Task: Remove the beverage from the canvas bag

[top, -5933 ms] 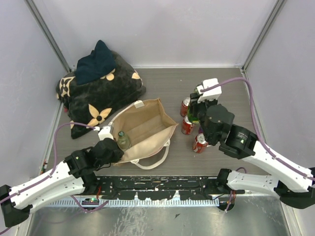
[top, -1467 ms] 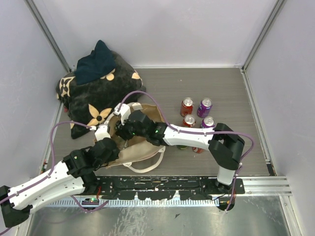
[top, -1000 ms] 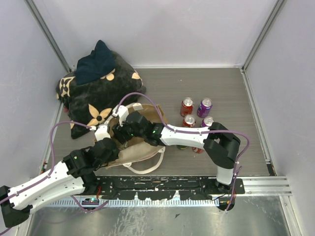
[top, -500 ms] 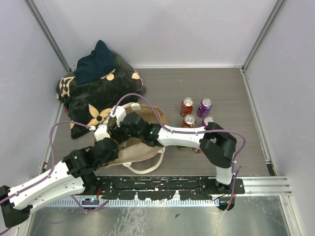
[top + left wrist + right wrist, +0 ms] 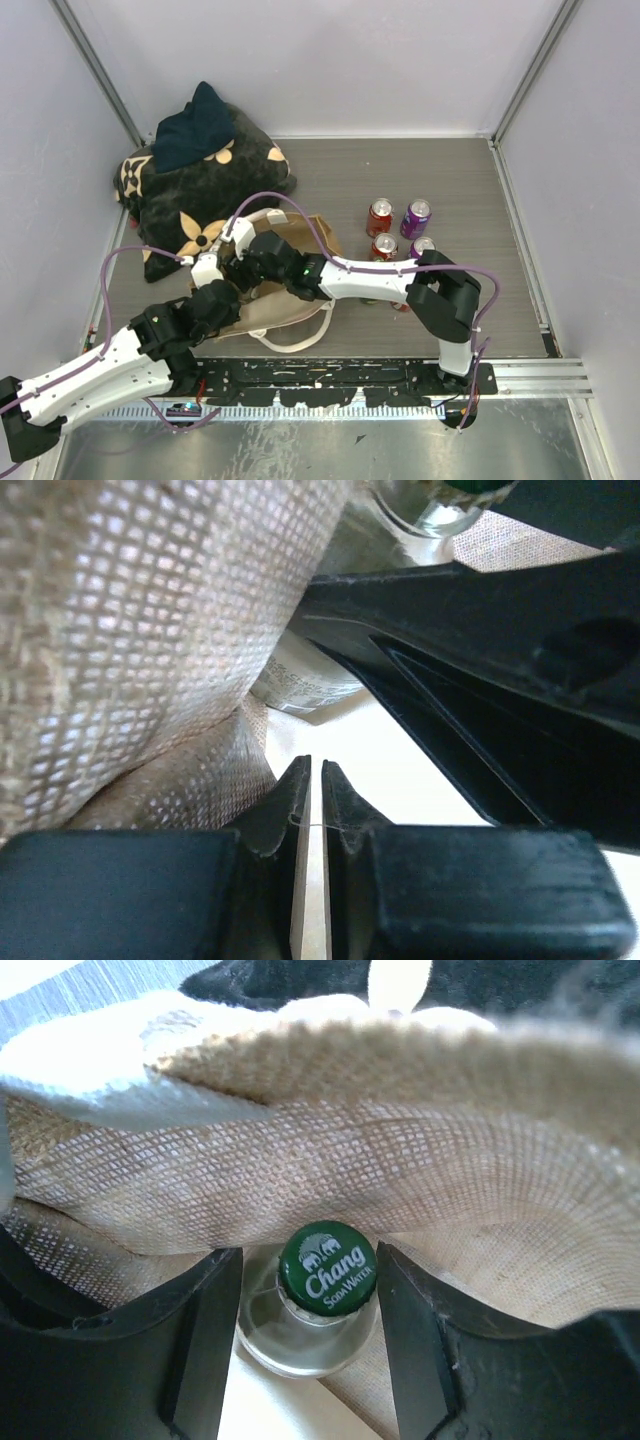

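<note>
Top external: I see the right hand (image 5: 242, 264) reaching inside the canvas bag (image 5: 285, 308), hiding its contents. Left wrist: the left hand (image 5: 310, 772) is almost closed beside the bag fabric; I can't tell whether it grips it. Right wrist: the right hand is spread either side of the green-capped bottle (image 5: 327, 1278), low centre.

Top view: the left forearm (image 5: 100, 365) runs from its elbow at the lower left corner diagonally up and to the right, lying low, with the left gripper (image 5: 226, 293) pointing away from the bases. The right arm (image 5: 370, 278) rises from its base at the lower right, folds sharply at the elbow, and stretches its forearm leftward across the midline, so that the right gripper (image 5: 240, 264) lies just beyond the left one. Left wrist view: the left gripper (image 5: 311, 772) has its fingers (image 5: 282, 810) drawn together, only a sliver between them. Right wrist view: the right gripper (image 5: 308, 1260) has its fingers (image 5: 195, 1350) spread well apart.
</note>
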{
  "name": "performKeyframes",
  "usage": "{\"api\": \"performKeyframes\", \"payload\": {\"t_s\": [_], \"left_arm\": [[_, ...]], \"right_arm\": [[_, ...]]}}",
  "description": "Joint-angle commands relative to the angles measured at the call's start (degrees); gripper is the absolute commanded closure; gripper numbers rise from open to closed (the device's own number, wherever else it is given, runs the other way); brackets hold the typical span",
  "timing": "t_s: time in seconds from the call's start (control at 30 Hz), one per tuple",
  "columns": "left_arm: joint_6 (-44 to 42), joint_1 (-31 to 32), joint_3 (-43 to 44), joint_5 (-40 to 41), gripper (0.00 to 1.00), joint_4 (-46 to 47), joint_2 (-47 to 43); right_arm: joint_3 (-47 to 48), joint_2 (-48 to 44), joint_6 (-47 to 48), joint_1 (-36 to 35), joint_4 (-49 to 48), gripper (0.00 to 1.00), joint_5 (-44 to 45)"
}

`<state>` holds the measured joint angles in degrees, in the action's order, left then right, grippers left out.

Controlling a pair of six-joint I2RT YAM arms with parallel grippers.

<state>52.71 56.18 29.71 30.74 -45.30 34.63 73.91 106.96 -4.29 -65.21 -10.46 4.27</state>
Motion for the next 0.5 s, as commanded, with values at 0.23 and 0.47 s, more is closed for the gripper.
{"api": "performKeyframes", "payload": {"t_s": [0.23, 0.47], "left_arm": [[-3.2, 0.2, 3.7, 3.9, 0.78, 2.4, -0.4], [-6.3, 0.2, 6.1, 5.8, 0.75, 6.2, 1.4]], "right_arm": [[4.5, -12.0, 11.5, 0.1, 5.2, 0.99, 13.2], [4.9, -18.0, 12.3, 0.1, 5.4, 0.99, 15.4]]}}
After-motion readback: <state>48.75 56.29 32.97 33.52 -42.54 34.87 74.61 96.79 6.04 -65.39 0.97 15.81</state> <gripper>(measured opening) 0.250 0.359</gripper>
